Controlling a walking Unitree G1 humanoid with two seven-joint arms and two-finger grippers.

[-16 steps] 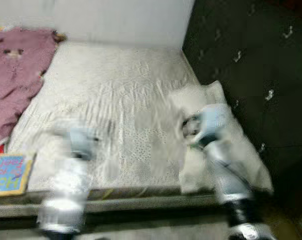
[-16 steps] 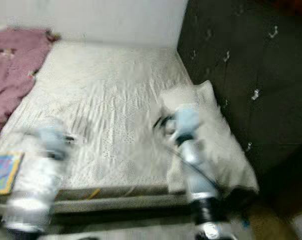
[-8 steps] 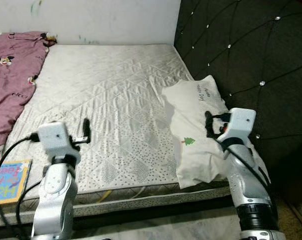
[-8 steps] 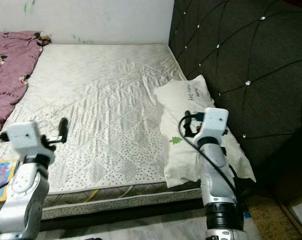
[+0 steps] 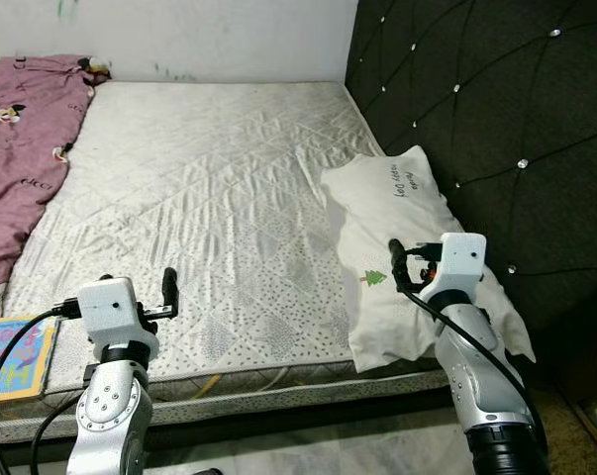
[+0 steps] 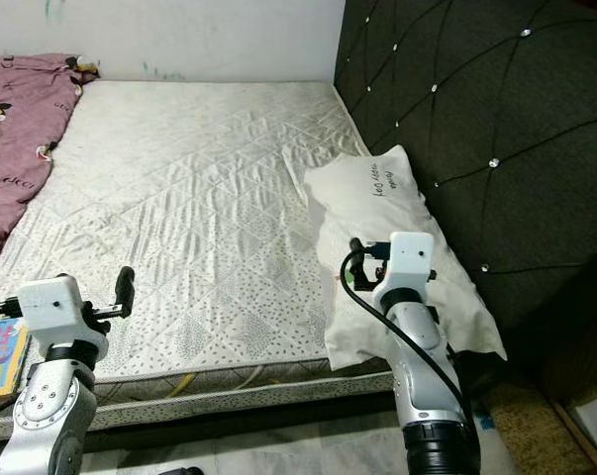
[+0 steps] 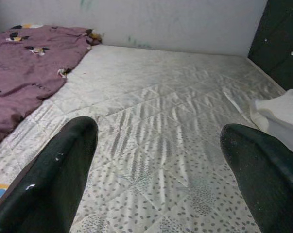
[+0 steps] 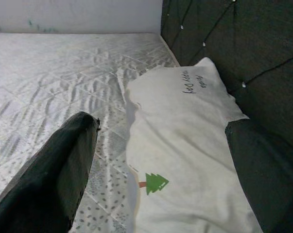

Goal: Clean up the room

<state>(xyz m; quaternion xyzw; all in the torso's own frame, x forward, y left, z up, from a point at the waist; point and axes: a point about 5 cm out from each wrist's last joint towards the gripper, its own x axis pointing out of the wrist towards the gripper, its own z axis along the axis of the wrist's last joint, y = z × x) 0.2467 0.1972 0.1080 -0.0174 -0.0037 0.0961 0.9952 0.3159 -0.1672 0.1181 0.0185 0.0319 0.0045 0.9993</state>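
A white pillow (image 5: 392, 203) with a small green tree print lies on the right side of the bare quilted mattress (image 5: 209, 168), against the dark headboard. A maroon blanket (image 5: 21, 139) with cartoon prints is bunched on the mattress's far left. My right gripper (image 5: 398, 263) hovers open over the pillow's near half, nothing between its fingers; the right wrist view looks along the pillow (image 8: 185, 126). My left gripper (image 5: 169, 289) is held open above the mattress's front left part, also holding nothing. Its wrist view takes in the blanket (image 7: 25, 68).
A colourful picture book (image 5: 11, 351) lies at the mattress's front left corner. The tufted black headboard (image 5: 476, 99) walls off the right side and a white wall (image 5: 209, 40) the far end. Pale floor (image 5: 308, 445) runs along the bed's front edge.
The blur from a second ago has gone. Both grippers sit lower and nearer the mattress's front edge than half a second ago. Pillow, blanket and book lie as before.
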